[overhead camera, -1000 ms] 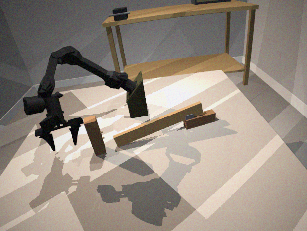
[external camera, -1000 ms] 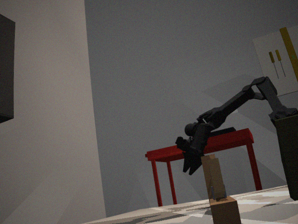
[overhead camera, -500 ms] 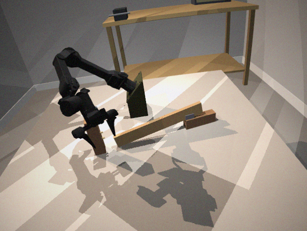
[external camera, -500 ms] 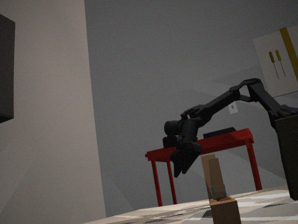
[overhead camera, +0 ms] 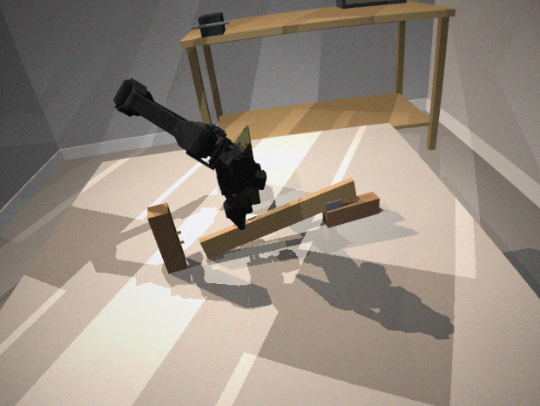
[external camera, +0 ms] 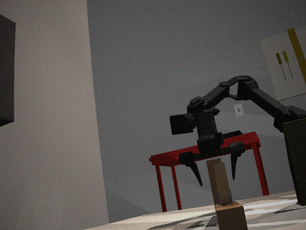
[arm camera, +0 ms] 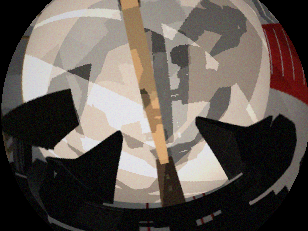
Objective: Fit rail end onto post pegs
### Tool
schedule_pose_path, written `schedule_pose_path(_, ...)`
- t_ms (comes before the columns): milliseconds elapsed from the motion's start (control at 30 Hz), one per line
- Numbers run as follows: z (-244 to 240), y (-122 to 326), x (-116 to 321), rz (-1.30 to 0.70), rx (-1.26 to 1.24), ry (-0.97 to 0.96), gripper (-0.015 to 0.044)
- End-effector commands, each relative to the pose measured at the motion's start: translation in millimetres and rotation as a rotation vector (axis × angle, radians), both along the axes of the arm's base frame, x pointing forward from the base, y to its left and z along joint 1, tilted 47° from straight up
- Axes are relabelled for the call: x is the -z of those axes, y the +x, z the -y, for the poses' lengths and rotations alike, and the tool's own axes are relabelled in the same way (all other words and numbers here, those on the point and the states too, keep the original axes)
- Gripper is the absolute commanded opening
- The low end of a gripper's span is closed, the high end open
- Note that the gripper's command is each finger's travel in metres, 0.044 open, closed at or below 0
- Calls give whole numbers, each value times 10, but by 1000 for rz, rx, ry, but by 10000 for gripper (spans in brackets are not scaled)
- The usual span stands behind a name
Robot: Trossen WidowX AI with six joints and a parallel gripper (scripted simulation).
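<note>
The rail (overhead camera: pixel 300 210) (external camera: pixel 222 181) (arm camera: pixel 137 64) slopes from the bracket (overhead camera: pixel 334 205) on the footboard block (overhead camera: pixel 355 213) (external camera: pixel 230 217) down to the table, where its near end lies a short gap from the post (overhead camera: pixel 165 240) (external camera: pixel 210 168) (arm camera: pixel 171 195). The post stands upright; two pegs stick out toward the rail in the top view. The holes in the rail's end cannot be made out. My gripper (external camera: pixel 217 182) (arm camera: pixel 159 127) is open and empty over the rail's lower half, fingers pointing down. The rail runs between the fingers in the wrist view; how far the tips are above it is unclear.
The arm's dark base stand (external camera: pixel 295 158) is beside the setup. A wooden workbench (overhead camera: pixel 318 22) stands behind in the top view, and a red table (external camera: pixel 172 155) is in the background of the exterior view. Shadows cross the table top.
</note>
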State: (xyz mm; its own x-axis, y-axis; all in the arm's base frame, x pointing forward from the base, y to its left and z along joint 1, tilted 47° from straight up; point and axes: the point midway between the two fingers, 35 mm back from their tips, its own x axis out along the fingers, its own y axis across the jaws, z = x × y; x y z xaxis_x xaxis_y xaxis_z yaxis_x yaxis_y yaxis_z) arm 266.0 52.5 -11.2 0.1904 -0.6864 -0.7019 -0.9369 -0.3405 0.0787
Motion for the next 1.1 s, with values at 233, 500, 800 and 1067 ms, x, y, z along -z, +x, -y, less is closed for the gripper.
schedule_pose_path(233,47,-21,15,-25,-31,-32,440)
schedule_pose_path(500,131,14,110,-25,-32,-30,440)
schedule_pose_path(800,232,48,212,-26,-32,-30,440)
schedule_pose_path(1067,325,72,298,-25,-32,-30,440)
